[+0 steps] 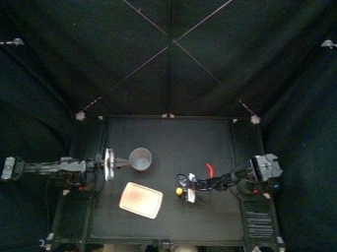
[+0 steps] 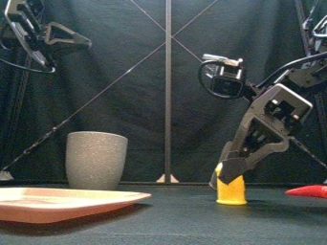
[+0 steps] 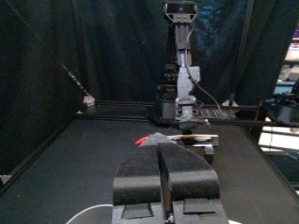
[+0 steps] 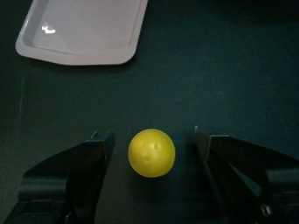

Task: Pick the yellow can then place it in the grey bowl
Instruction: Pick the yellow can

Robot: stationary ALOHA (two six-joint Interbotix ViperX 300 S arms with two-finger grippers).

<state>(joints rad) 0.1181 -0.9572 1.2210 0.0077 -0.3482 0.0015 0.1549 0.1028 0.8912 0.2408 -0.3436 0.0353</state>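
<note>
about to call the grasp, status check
Right gripper open, jaws either side of yellow can. Left gripper shut, parked at left. Can standing, not lifted. Red toy on the right, off the line to grey bowl.

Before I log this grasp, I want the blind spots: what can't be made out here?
Inside of the grey bowl: front view, its own wall hides it; top view, too small.
The red toy: front view's right edge cuts it off; its kind unclear.
Top of the yellow can: front view, the right end effector covers part of it.
</note>
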